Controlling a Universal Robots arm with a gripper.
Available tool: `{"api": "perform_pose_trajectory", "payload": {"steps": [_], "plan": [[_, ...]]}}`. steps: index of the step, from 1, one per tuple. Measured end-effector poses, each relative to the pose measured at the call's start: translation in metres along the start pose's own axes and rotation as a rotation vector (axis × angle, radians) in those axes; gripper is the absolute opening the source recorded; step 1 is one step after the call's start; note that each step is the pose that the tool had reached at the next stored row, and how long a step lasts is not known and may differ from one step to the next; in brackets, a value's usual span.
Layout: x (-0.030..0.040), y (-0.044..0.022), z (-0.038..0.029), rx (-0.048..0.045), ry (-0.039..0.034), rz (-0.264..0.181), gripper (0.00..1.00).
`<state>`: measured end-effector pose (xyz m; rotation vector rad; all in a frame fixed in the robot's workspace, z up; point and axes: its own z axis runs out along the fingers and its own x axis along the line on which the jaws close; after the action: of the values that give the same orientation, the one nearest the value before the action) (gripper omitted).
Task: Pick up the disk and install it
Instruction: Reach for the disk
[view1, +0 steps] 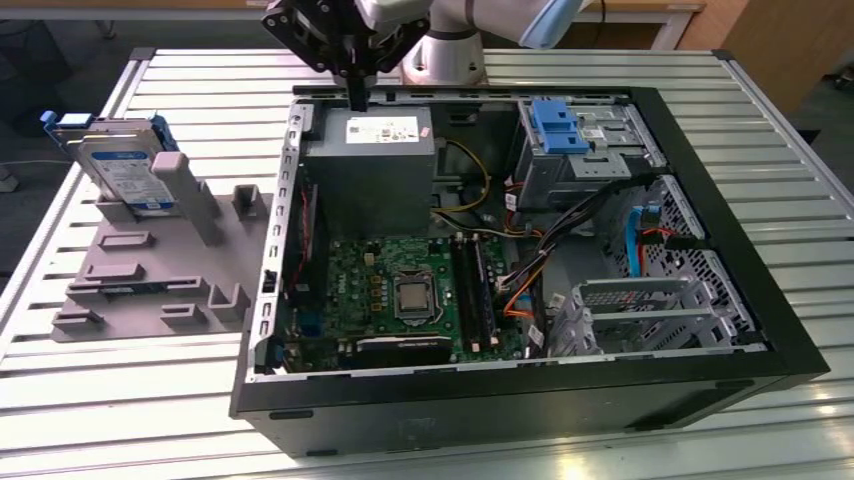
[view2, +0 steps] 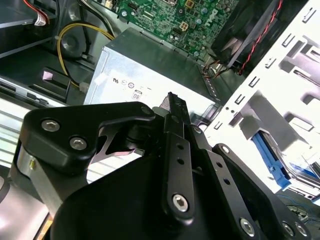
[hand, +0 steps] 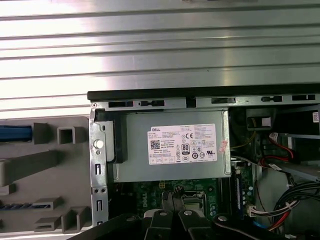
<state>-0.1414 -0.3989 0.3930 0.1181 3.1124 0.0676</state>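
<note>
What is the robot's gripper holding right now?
Nothing. The gripper hangs empty over the open computer case, by the grey metal box; the disk stands in its grey holder.

We find the disk (view1: 123, 168) partly hidden behind a grey post (view1: 187, 200); the exterior view's edge cuts the arm (view1: 487, 18), the first wrist view's edge the claw (hand: 175, 192).

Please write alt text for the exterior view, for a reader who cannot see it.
A robot gripper, jaws shut and empty, hangs over the grey power supply box inside an open computer case. The disk stands untouched in a grey holder on the exterior view's left, outside the case, on a slatted metal table.
</note>
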Motion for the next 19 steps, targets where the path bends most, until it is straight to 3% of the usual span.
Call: {"api": "perform_pose_trajectory", "payload": {"steps": [19], "plan": [[0.0042, -0.0003, 0.0, 0.0, 0.0001, 0.0, 0.11]]}}
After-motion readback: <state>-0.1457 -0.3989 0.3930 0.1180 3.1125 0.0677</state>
